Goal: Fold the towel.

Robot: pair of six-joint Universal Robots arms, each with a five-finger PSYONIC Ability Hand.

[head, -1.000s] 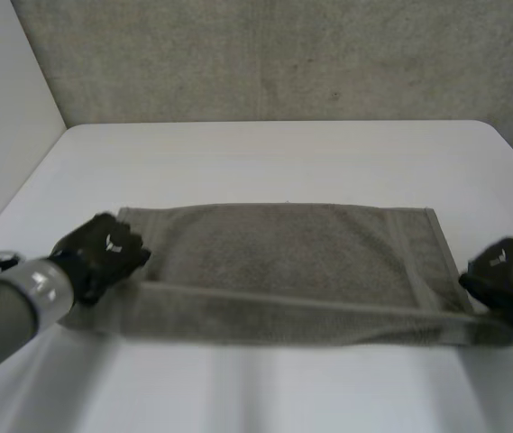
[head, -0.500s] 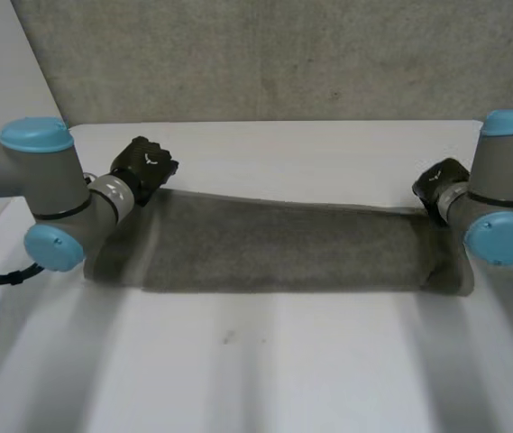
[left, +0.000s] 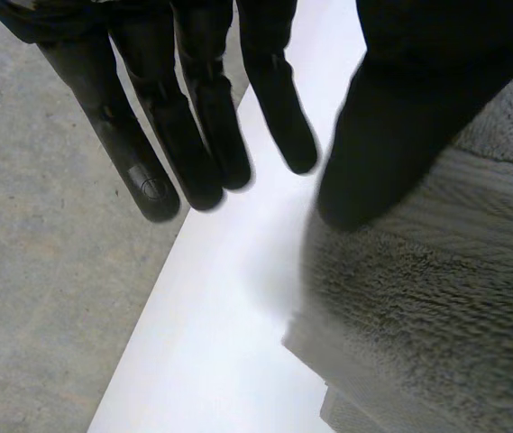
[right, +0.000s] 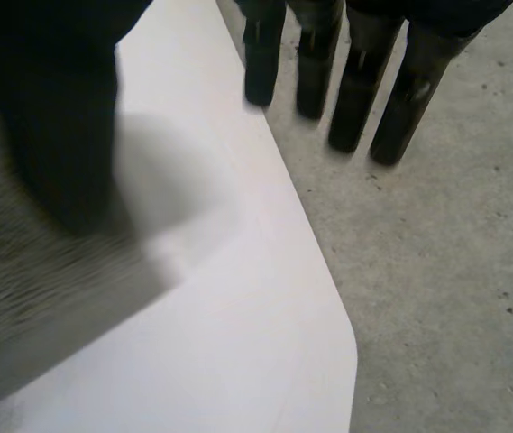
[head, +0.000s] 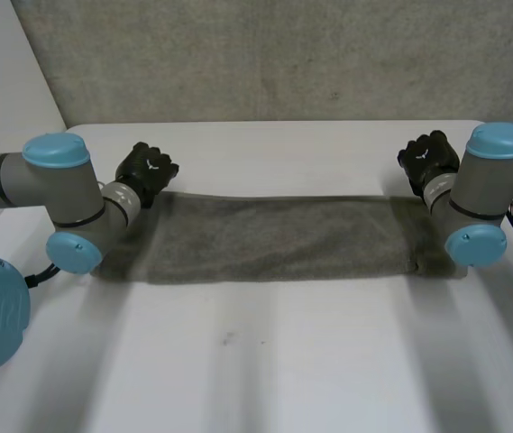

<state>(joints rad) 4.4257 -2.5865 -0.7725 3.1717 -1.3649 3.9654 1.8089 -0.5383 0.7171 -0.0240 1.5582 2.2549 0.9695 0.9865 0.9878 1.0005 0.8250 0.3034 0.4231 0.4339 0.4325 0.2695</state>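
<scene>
Towel [head: 279, 239] in a long strip, both hands empty.
Head view: grey terry, doubled, across mid-table [head: 283, 370]; left hand [head: 146, 169] and right hand [head: 427, 158] at its far corners. Left wrist view: fingers straight, spread, holding nothing. Right wrist view: likewise. We judge it soft, light and limp; pinch the end corners.

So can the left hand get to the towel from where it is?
Probably yes. The left hand is open, with its thumb right at the towel's far corner, and nothing lies between them.
</scene>
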